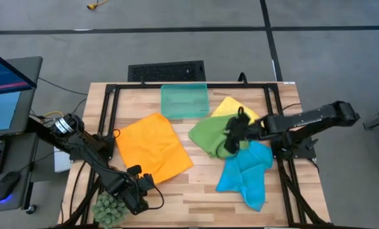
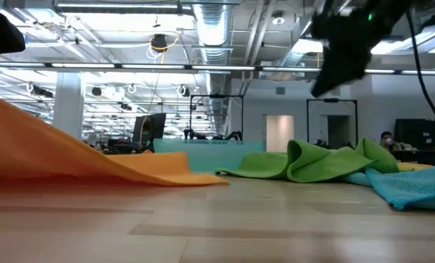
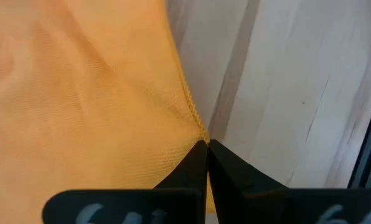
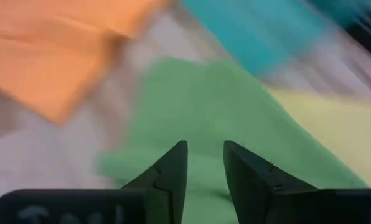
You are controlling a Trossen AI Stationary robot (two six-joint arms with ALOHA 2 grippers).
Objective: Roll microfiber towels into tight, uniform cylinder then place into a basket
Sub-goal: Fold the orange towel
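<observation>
The orange towel (image 1: 150, 146) lies spread on the table's left half, its near corner raised; in the low view it slopes up toward the left (image 2: 49, 150). My left gripper (image 1: 142, 182) is shut on that corner. The green towel (image 1: 208, 135) lies crumpled at the centre right, on top of the yellow towel (image 1: 229, 107) and beside the bright blue towel (image 1: 245, 172). My right gripper (image 4: 204, 160) hovers open above the green towel (image 4: 216, 106), touching nothing. The teal basket (image 1: 184, 100) stands at the far middle. My left gripper pinches the orange towel's near corner (image 3: 198, 134) between its two shut fingers, where the hemmed edge runs into the tips. The fingers come steeply from above. The corner is lifted off the table, while the rest of the towel (image 2: 166, 169) lies on the wood.
A spiky green plant ball (image 1: 110, 207) sits at the near left corner beside my left arm. Black frame rails (image 1: 107, 114) run along the table's sides. Bare wood (image 1: 196, 191) lies between the orange and blue towels.
</observation>
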